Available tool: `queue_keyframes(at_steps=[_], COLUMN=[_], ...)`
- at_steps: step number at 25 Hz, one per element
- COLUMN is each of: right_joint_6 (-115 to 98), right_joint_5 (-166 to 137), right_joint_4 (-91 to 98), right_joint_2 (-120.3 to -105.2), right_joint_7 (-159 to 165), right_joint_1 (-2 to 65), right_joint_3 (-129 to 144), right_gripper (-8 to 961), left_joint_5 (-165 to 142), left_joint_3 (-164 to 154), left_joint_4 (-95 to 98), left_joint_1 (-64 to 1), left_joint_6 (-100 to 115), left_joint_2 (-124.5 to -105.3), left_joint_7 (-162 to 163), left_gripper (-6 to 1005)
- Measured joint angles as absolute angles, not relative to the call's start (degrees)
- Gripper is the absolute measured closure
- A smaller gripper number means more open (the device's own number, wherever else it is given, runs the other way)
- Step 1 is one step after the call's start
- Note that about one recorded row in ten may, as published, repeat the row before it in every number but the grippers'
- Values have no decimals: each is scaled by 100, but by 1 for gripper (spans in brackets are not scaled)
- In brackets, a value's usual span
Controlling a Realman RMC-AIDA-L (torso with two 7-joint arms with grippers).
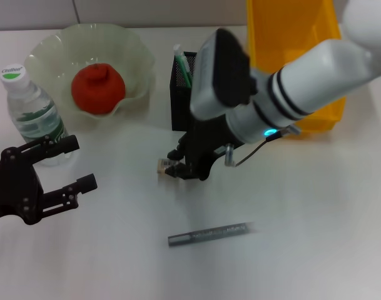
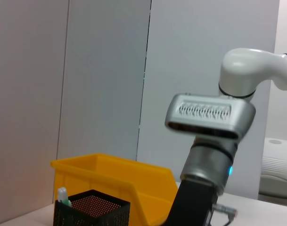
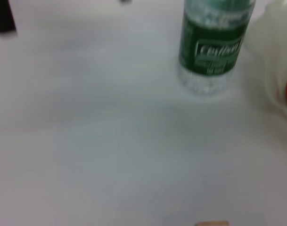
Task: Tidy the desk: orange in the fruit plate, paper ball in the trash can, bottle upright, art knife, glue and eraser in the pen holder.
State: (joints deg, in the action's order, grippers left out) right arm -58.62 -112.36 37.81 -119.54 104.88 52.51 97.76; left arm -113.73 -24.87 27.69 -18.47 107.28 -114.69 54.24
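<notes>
Art knife (image 1: 209, 234) nearest the head camera: grey slim bar flat on the table (image 1: 315, 237), long axis running left-right, slightly raised toward the right; untouched, well apart from both grippers.

Right gripper (image 1: 175, 166) low over the table just in front of the pen holder (image 1: 181, 94); the eraser (image 1: 164, 165) sits at its tips, a small beige block; the jaws are clamped on it. Eraser shows on the left side of the jaws; pen holder just behind; so the coming move, by my judgement, is a short lift and carry back to the mesh cup; right arm plainly the nearer one.

Left gripper (image 1: 74, 164) parked at the table's left edge, jaws apart, empty; bottle (image 1: 32, 114) upright just behind it.

Orange (image 1: 98, 87) already in the fruit plate (image 1: 131, 47); trash can (image 1: 293, 37) at the far right; paper ball not seen; a green-and-white stick already stands in the pen holder.

Views differ: right wrist view shows the bottle's green label and a sliver of eraser at its edge, the left gripper's fingertips at the top edge; left wrist view shows the right arm from the side, pen holder and yellow bin behind, but not the eraser.
</notes>
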Motion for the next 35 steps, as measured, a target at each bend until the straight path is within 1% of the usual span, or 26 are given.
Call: queue_keyframes(at_steps=[2,4,5,6,9,13,14,15,17,23,35], right_joint_6=[-6204,-6318,-6557,-6557,-6937,-7458,-7711,-7711,-7977,-8274,-8661], right_joint_5=[-11234,-11234,-11218,-11218,-10941,-10330,-9997,-9997,-9503,-9209,-8957], right_joint_4=[4100,4214,4407,4407,4532,4508,4341,4341,4023,3583,3033], right_joint_2=[-11937,-11936,-11935,-11935,-11934,-11922,-11922,-11922,-11923,-11915,-11926], right_joint_7=[10361,10283,10071,10071,9667,8941,8401,8401,7759,7154,6535], right_joint_1=[4989,4878,4647,4647,4360,3986,3814,3814,3576,3404,3386], right_joint_3=[9304,9145,8815,8815,8409,7899,7586,7586,7250,6814,6413], right_gripper=[706,705,705,704,703,701,701,700,699,697,691], left_joint_5=[-11372,-11372,-11372,-11372,-11372,-11389,-11389,-11402,-11408,-11409,-11461], left_joint_3=[-2487,-2487,-2487,-2487,-2490,-2497,-2497,-2501,-2515,-2541,-2550], left_joint_4=[2769,2768,2769,2768,2768,2768,2768,2768,2768,2761,2759], left_joint_1=[-1838,-1828,-1824,-1822,-1822,-1819,-1819,-1819,-1819,-1759,-1629], left_joint_6=[10718,10707,10705,10705,10705,10703,10703,10699,10694,10654,10683], left_joint_2=[-11470,-11470,-11470,-11470,-11472,-11479,-11479,-11480,-11480,-11478,-11442], left_joint_7=[5421,5420,5419,5419,5418,5405,5405,5369,5364,5318,5204], left_gripper=[231,231,231,231,231,230,230,230,230,231,231])
